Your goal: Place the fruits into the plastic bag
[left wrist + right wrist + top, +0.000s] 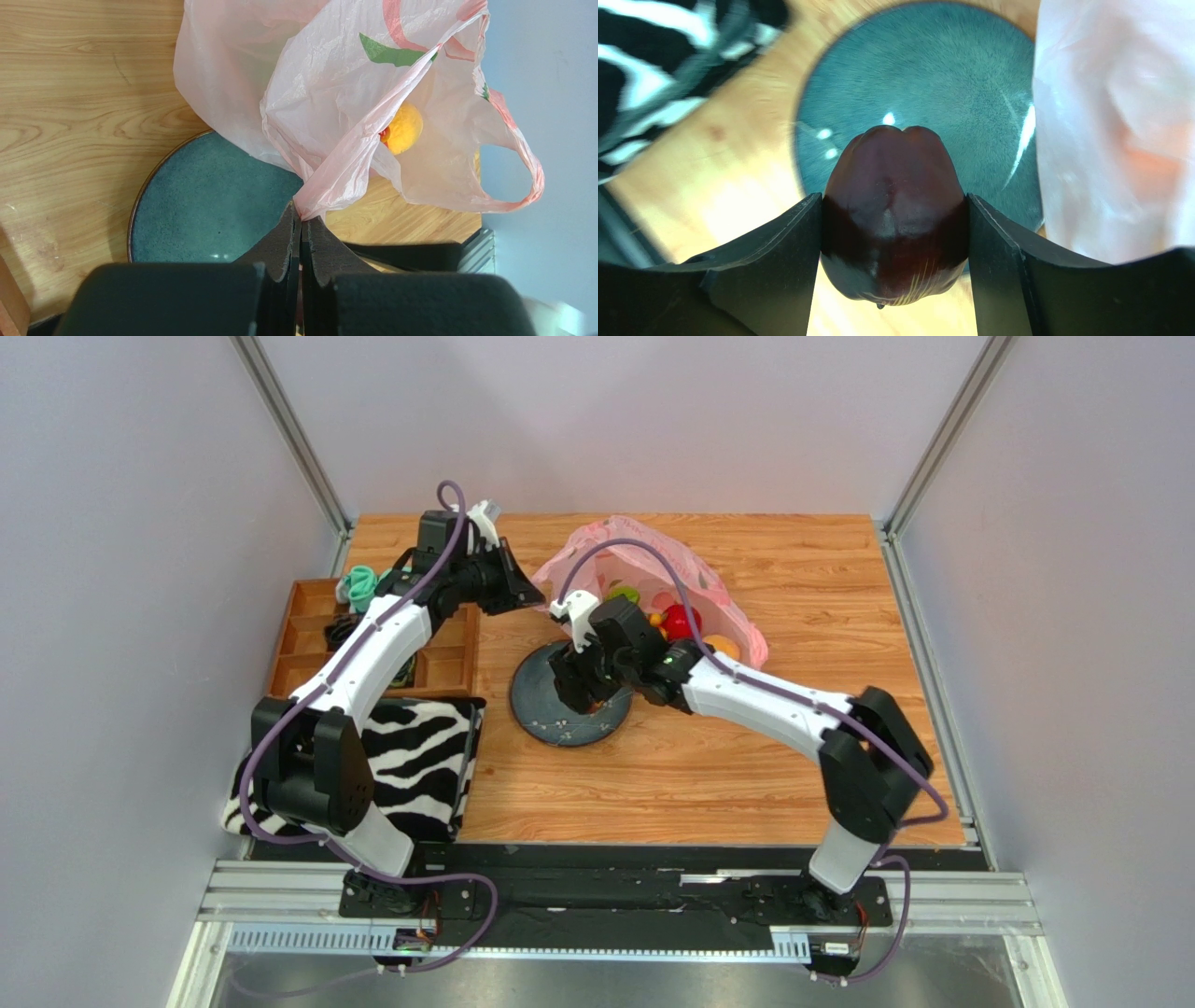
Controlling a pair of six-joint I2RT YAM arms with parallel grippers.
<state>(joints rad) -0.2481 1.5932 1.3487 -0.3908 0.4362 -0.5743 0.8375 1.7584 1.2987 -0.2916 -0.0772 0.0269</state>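
Note:
The pink plastic bag (638, 560) lies at the back middle of the table, its mouth held up. My left gripper (302, 220) is shut on the bag's rim (330, 189), pinching a fold of it above the plate. Inside the bag I see an orange-yellow fruit (402, 128), and in the top view a red fruit (682, 622) and a green one (622, 597). My right gripper (895, 231) is shut on a dark purple fruit (896, 210) and holds it above the dark blue-grey plate (927, 77), next to the bag (1109, 126).
The round plate (540, 707) sits on the wood in front of the bag. A zebra-striped cloth (421, 756) lies at the front left. A wooden compartment tray (309, 623) with small items stands at the left edge.

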